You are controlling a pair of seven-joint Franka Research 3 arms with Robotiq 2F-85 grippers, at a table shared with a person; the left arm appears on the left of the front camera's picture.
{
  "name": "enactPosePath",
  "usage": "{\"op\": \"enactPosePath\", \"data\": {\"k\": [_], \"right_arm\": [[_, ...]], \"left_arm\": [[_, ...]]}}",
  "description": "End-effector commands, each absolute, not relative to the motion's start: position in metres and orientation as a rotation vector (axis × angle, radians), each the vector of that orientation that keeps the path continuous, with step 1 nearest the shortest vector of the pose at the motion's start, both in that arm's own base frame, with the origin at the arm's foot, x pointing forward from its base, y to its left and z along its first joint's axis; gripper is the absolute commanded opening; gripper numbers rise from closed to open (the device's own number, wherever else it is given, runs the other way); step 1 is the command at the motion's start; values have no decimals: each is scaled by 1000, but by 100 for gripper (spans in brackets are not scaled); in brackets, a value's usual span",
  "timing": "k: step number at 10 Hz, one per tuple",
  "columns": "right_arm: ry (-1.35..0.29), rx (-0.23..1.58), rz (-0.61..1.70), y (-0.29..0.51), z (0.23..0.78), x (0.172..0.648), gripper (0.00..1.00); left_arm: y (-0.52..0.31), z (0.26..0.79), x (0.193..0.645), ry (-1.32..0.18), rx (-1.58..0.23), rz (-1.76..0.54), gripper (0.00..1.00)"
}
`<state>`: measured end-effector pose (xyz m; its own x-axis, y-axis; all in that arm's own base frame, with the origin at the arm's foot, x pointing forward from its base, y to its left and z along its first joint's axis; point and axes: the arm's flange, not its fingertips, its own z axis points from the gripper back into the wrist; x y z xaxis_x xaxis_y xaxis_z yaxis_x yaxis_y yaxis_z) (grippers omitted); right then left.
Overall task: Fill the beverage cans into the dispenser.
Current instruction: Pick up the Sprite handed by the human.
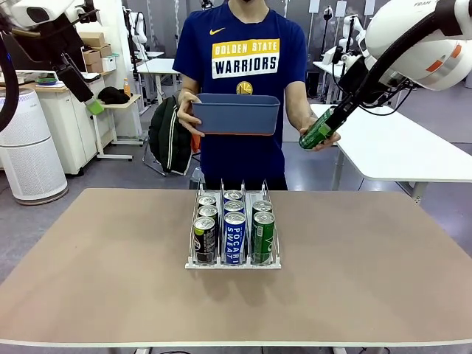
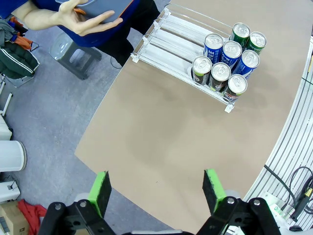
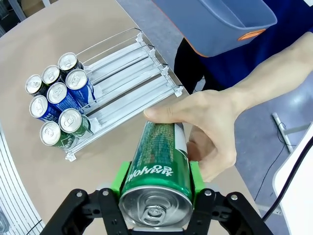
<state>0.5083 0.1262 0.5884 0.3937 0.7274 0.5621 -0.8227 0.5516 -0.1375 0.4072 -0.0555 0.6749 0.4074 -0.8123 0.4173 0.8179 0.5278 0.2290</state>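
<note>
Beverage cans (image 1: 234, 230) partly loaded: eight stand in the dispenser (image 1: 233, 263), and a ninth is being handed over.

In the left wrist view the eight cans group at the robot's end of the three-lane rack, and the lanes toward the person are bare, so much room is left. The right gripper (image 3: 159, 183) is clamped on a green can (image 3: 159, 169), held in the air beyond the far edge of the table (image 1: 110, 295), while the person's hand (image 3: 205, 127) also touches this can. The person's other hand (image 2: 85, 19) carries a blue-grey bin (image 1: 236, 114); what is inside I cannot tell. The left gripper (image 2: 156, 188) hangs high over the table with its fingers wide apart, holding nothing. The green can is not yet placed in a lane.
</note>
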Motion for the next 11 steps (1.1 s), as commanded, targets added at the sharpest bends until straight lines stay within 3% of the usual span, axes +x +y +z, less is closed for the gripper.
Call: {"op": "enactPosePath", "data": {"k": [1,2,3,5,6,7,8,9,10,11], "right_arm": [[-645,209,973,125,591,507,0],[-647,209,976,124,592,506,16],[-647,200,980,124,592,506,0],[-642,193,992,123,594,504,0],[-642,192,991,123,594,503,38],[-643,194,991,121,595,501,38],[-641,199,989,120,597,501,18],[-631,200,996,120,597,500,38],[-627,205,1009,120,597,500,0],[-627,212,996,120,598,500,19]], "left_arm": [[-53,675,406,-509,-12,-1033,100],[-53,675,406,-509,-12,-1033,100],[-53,675,406,-509,-12,-1033,100],[-53,675,406,-509,-12,-1033,100],[-53,675,406,-509,-12,-1033,100],[-53,675,406,-509,-12,-1033,100],[-53,675,406,-509,-12,-1033,100],[-53,675,406,-509,-12,-1033,100],[-53,675,406,-509,-12,-1033,100],[-53,675,406,-509,-12,-1033,100]]}}
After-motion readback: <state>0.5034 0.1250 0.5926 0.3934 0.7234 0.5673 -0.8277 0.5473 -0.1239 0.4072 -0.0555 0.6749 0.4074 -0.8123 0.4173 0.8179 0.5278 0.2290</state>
